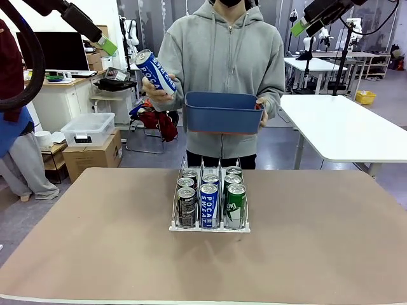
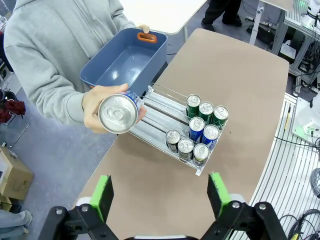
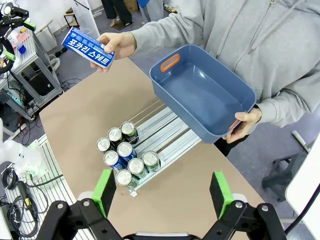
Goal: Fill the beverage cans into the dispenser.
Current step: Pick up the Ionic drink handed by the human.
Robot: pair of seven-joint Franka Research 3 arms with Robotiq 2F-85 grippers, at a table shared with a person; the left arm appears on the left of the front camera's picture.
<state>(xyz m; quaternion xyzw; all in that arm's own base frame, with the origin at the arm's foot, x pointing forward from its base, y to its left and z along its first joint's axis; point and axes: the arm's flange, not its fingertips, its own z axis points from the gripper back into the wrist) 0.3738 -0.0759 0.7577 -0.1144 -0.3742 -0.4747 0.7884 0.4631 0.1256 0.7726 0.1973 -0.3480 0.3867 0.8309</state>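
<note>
here, eight cans (image 1: 208,204) in dispenser (image 2: 156,111), person (image 1: 222,57) holding blue bin (image 1: 222,114), pocari can (image 1: 156,71), left pincer (image 2: 160,187) and right pincer (image 3: 162,186) open, empty

Held can (image 1: 156,72): blue with white lettering and a silver top; bin (image 1: 222,114): dark blue with orange handles (image 2: 146,36); hoodie (image 1: 222,44): plain grey. Dispenser (image 1: 210,229): clear walls on a white base, with black cans (image 1: 186,206) in one outer lane, blue-and-white cans (image 1: 208,204) in the middle lane and green cans (image 1: 235,204) in the other. Table (image 1: 318,241): plain tan-brown.
</note>
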